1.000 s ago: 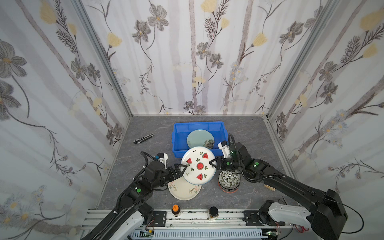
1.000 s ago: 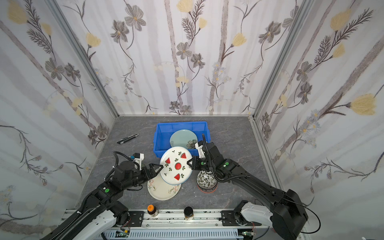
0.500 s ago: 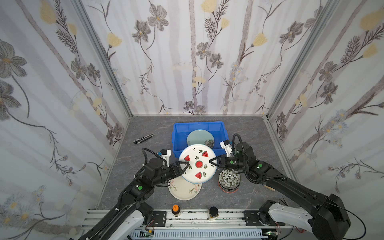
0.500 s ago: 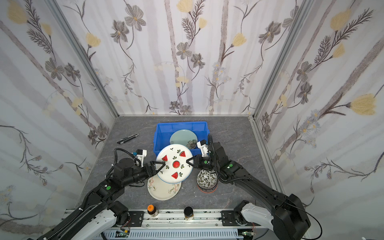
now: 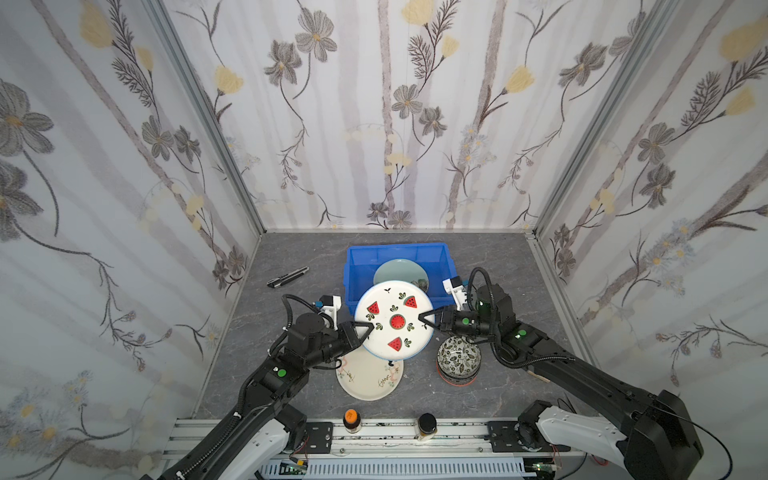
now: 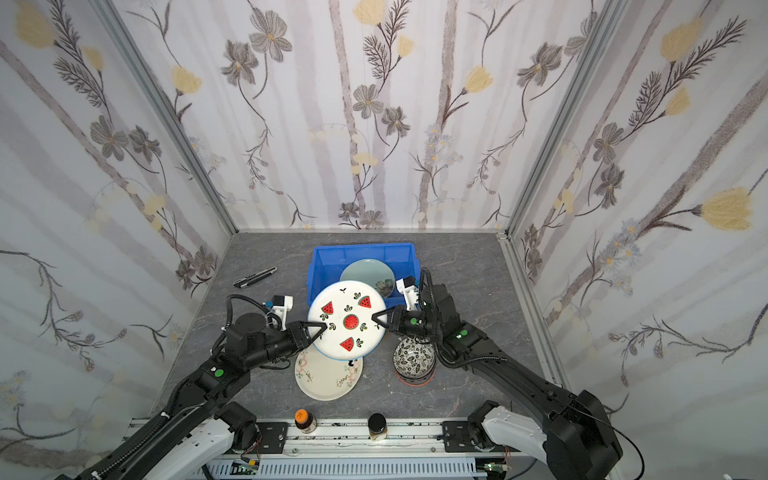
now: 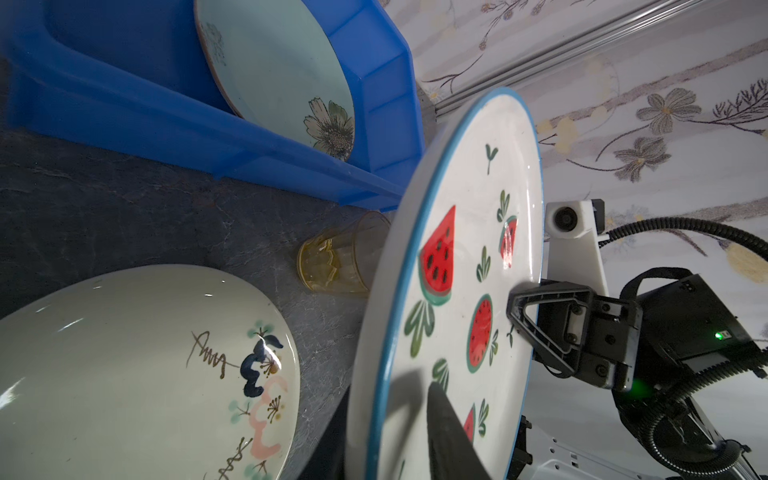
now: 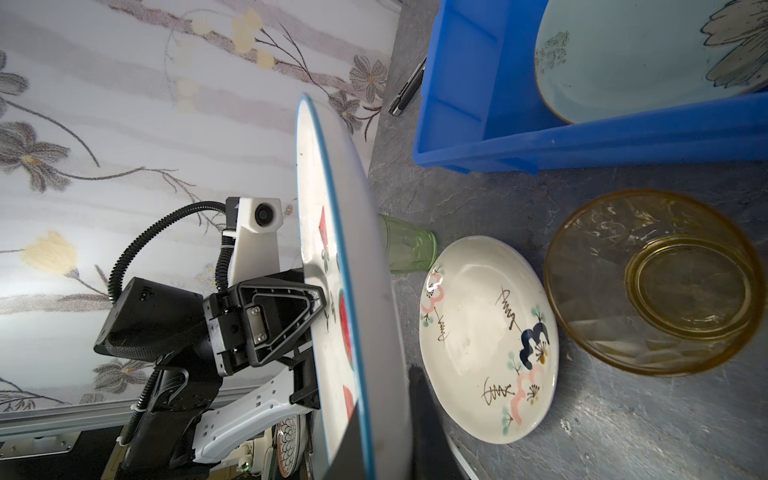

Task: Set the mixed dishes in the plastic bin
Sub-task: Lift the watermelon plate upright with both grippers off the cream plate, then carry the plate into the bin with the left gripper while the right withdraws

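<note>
The bin [image 5: 353, 266] sits at the back, with 1 green plate [image 5: 397, 272] leaning inside. In front of it, beneath the watermelon plate [image 5: 392, 322], are a cream plate [image 5: 368, 380], an amber tumbler [image 7: 336, 266] and a green tumbler [image 8: 405, 245]. A leaf bowl [image 5: 459, 357] tops a stack at the right. Both arms reach inward. The left gripper [image 5: 365, 328] is closing on the watermelon plate's left rim and the right gripper [image 5: 424, 318] clamps its right rim. The right gripper alone holds it above the table, overlapping the bin's near wall.

bin [image 5: 395, 248]: plate [image 5: 397, 272] inside | pen [image 5: 288, 277] left (apart) | bowls [image 5: 458, 358] before, right
</note>
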### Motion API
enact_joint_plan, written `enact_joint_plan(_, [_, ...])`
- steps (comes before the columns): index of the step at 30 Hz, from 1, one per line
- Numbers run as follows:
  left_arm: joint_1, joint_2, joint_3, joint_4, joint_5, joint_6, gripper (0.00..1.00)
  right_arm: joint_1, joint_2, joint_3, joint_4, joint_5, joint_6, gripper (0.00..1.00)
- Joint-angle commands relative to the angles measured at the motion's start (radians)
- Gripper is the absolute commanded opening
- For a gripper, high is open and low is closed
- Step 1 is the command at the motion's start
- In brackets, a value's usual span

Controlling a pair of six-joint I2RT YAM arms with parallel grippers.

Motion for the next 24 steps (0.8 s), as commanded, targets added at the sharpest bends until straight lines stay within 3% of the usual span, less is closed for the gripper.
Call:
enact_joint_plan(1, [0.001, -0.003, -0.001, 0.095, 0.047, -0.017, 0.22, 0.001, -0.001, -0.001, 0.12, -0.025, 0.022, 0.0])
enact_joint_plan(10, [0.002, -0.047, -0.025, 0.144, 0.039, -0.068, 0.03, 0.001, 0.017, -0.007, 0.123, -0.037, 0.015, 0.04])
enact_joint_plan(17, [0.002, -0.031, -0.006, 0.16, 0.037, -0.069, 0.0, -0.005, 0.022, -0.009, 0.113, -0.029, 0.002, 0.2])
enact_joint_plan(24, [0.01, 0.031, 0.046, 0.169, 0.048, -0.045, 0.0, -0.01, 0.021, -0.026, 0.111, -0.003, -0.003, 0.45])
